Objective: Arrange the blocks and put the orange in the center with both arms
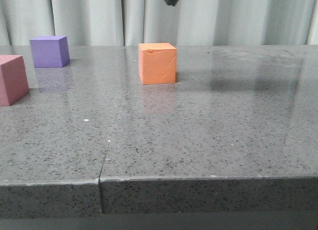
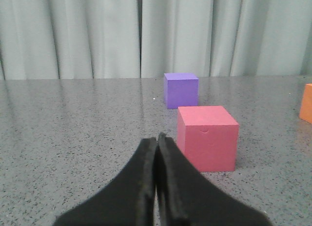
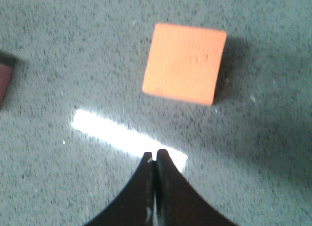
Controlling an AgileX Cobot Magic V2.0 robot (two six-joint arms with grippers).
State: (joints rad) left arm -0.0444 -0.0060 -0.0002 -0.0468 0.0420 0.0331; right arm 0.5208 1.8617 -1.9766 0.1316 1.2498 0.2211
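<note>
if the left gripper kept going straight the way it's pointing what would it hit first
Probably the pink cube, just ahead and slightly to one side of the shut left gripper; the purple cube sits farther behind. Depth is unclear, so it might only graze it.

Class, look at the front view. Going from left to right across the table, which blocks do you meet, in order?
pink block → purple block → orange block

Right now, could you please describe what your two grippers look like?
Both are plain matte black. The left gripper and the right gripper each have two curved jaws, broad at the base and tapering to thin points. No cables, markings or lights are visible.
</note>
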